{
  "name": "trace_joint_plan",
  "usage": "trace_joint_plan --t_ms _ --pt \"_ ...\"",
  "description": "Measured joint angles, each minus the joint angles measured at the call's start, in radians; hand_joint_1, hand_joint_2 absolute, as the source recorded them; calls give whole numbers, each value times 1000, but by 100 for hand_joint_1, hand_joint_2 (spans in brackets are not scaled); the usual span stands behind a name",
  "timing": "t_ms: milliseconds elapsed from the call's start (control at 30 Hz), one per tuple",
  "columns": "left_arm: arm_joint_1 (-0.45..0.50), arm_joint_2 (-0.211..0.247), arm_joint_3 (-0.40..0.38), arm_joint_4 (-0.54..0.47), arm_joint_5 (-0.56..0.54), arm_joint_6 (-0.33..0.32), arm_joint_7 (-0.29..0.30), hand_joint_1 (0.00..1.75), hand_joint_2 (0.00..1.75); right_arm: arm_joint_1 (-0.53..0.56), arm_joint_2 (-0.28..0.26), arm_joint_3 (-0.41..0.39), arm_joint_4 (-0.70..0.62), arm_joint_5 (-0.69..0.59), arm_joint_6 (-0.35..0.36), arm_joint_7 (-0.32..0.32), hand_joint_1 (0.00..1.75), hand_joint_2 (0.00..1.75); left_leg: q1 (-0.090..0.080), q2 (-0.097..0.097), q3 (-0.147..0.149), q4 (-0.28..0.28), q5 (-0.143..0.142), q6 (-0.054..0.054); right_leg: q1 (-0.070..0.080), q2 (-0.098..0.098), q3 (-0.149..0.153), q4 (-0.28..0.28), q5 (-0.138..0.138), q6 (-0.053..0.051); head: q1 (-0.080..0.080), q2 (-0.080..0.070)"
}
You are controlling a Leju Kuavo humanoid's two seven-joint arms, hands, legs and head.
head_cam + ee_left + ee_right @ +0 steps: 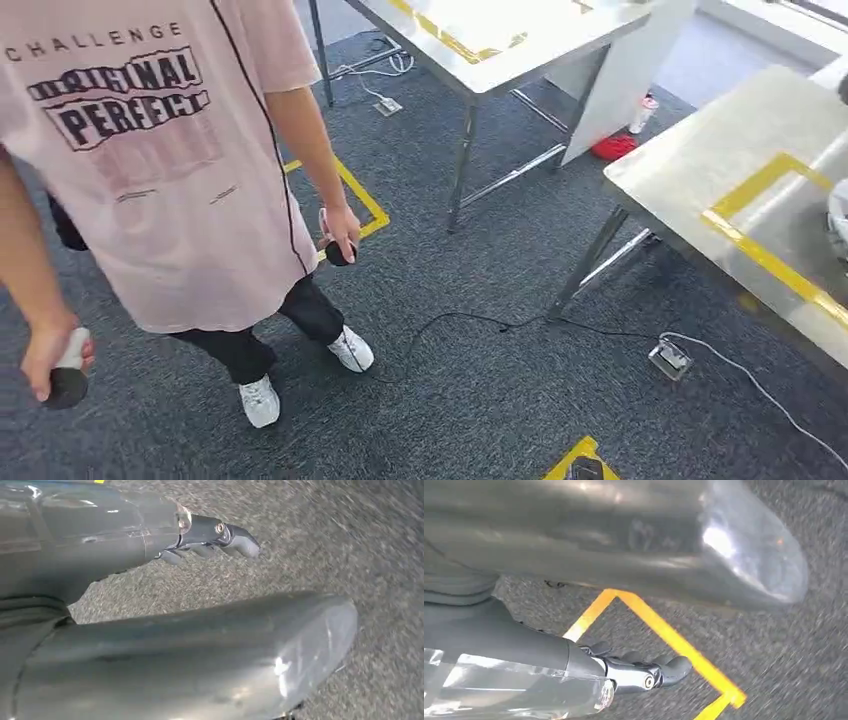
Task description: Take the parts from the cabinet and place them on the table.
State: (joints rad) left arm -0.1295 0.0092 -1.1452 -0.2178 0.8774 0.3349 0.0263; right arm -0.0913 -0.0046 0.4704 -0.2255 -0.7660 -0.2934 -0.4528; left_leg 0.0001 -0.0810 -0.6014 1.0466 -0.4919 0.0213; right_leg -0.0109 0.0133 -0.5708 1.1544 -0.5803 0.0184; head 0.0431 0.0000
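Here, head view: a person (150,160) holding two controllers stands on the carpet (450,400); a table (720,170) lies right. No cabinet or parts are visible, so the robot is judged in transit and must find them. Left wrist view: left hand (210,540) hangs, fingers loosely curled, empty. Right wrist view: right hand (639,670) likewise, above yellow floor tape (664,630); motion blur obscures detail.

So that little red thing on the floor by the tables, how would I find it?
Start at the far metal table with yellow tape on top. A white panel leans against its right end, and at the panel's foot the red object lies on the carpet. It is the one bright red item there.
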Motion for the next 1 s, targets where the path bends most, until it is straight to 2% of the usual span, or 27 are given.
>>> trace_joint_plan --t_ms 33,67,100,133,200,233,267,300,367,400,433,467,500,533,567,600,667,700,733,767,800,833,867,900,933,967,1000 --pt "0 -1 0 0 0 0 0 0 0 0 0 2 0 0 0 0 0 0 0 -13 2 0 0 0 3 31 31 -82 47 -12 2 0" --pt "-1 -4 0 0 0 0 0 0 0 1 -4 3 0 0 0 0 0 0 1 -23 -1 0 1 -3 2 85 44 -114 46 -25 -2 0" --pt "-4 -4 0 0 0 0 0 0 0 4 -4 5 0 -1 0 0 0 0 2 -37 -7 4 4 -8 2 83 42 -131 51 -24 -6 0" --pt "-3 -5 0 0 0 0 0 0 0 -3 -4 5 0 -1 0 0 0 0 7 -48 -16 2 10 -16 6 72 47 -136 46 -26 4 0" --pt "3 -5 0 0 0 0 0 0 0 -7 -4 6 0 -3 -2 0 0 0 7 -70 -22 -5 19 -32 7 51 51 -151 49 -27 6 0" --pt "4 -3 0 0 0 0 0 0 0 -9 -1 6 -1 -2 -1 0 0 0 5 -20 -24 5 8 -30 -2 34 58 -171 59 -22 3 0" --pt "4 -2 0 0 0 0 0 0 0 -9 -1 6 -1 -2 -1 0 0 0 -3 60 -36 27 -14 -35 1 26 63 -178 62 -24 -4 0" --pt "0 -1 0 0 0 0 0 0 0 -7 -1 7 -1 -3 -1 0 0 0 2 81 -65 85 -53 -40 3 10 63 -180 63 -28 -18 0" --pt "-3 -1 0 0 0 0 0 0 0 0 -1 9 0 -3 -1 0 0 0 9 83 -132 228 -119 -49 5 -25 63 -178 61 -27 -23 0" --pt "-1 -2 0 0 0 0 0 0 0 1 -1 9 0 -3 -1 0 0 0 12 83 -151 269 -127 -54 5 -40 63 -177 60 -27 -25 0" --pt "1 -1 0 0 0 0 0 0 0 1 -1 9 1 -3 -1 0 0 0 15 84 -144 263 -111 -57 4 -53 64 -177 59 -25 -28 0" --pt "2 -1 0 0 0 0 0 0 0 0 0 9 0 -3 -1 0 0 0 18 87 -116 215 -75 -59 4 -66 66 -176 57 -22 -32 0" --pt "2 -1 0 0 0 0 0 0 0 -2 1 10 0 -3 -1 0 0 0 19 102 -67 133 -33 -61 3 -78 69 -175 54 -17 -37 0" --pt "1 0 0 0 0 0 0 0 0 -3 1 10 0 -3 -1 0 0 0 19 132 -14 46 2 -61 2 -87 72 -171 50 -13 -43 0" --pt "0 1 0 0 0 0 0 0 0 -4 0 10 1 -3 -1 0 0 0 7 192 10 -1 -21 -56 6 -96 74 -168 45 -5 -48 0" --pt "-1 1 0 0 0 0 0 0 0 -5 0 11 0 -3 -1 0 0 0 8 186 11 -7 -12 -39 9 -101 71 -163 39 3 -48 0" --pt "0 0 0 0 0 0 0 0 0 -8 0 12 0 -3 -1 0 0 0 1 163 6 -5 -13 -23 7 -117 79 -168 40 9 -39 0" --pt "1 0 0 0 0 0 1 0 0 -8 0 12 0 -2 -1 0 0 0 0 148 3 -7 -10 -17 6 -127 83 -170 40 13 -42 0" --pt "0 0 0 0 0 0 1 0 0 -8 0 12 0 -2 -1 0 0 0 6 133 7 -13 -4 -7 3 -126 80 -167 31 22 -43 0" --pt "0 0 0 0 1 0 1 0 0 -9 0 12 0 -2 -1 0 0 0 7 121 5 -13 -2 -5 0 -79 77 -144 7 27 -38 0" --pt "-1 0 0 0 1 0 2 0 0 -7 0 12 0 -2 -2 0 0 0 7 107 5 -13 0 -1 -1 -47 57 -89 -31 27 -34 0" --pt "-4 -3 0 0 1 0 2 0 0 -2 1 12 0 -2 -2 0 0 0 6 91 3 -12 2 3 0 -31 22 -5 -77 27 -33 0" --pt "-4 -3 0 0 1 0 2 0 0 2 0 12 0 -2 -2 0 0 0 5 74 0 -12 3 6 1 -23 -16 81 -114 26 -31 0" --pt "-3 -5 0 0 1 0 2 0 0 4 0 12 0 -3 -3 2 0 0 2 57 0 -12 4 8 2 -19 -43 138 -128 24 -28 0" --pt "0 -4 0 0 2 0 3 0 0 5 0 12 1 -3 -3 3 0 0 1 39 0 -12 5 9 2 -17 -50 147 -117 21 -24 0" --pt "1 -3 0 0 2 0 4 0 0 3 0 12 1 -3 -3 3 0 0 -1 25 0 -12 6 9 2 -13 -44 121 -91 16 -19 0" --pt "2 -3 0 0 2 0 7 0 0 1 0 12 1 -3 -3 3 0 0 -3 9 1 -12 7 9 3 -9 -19 58 -42 9 -16 0"
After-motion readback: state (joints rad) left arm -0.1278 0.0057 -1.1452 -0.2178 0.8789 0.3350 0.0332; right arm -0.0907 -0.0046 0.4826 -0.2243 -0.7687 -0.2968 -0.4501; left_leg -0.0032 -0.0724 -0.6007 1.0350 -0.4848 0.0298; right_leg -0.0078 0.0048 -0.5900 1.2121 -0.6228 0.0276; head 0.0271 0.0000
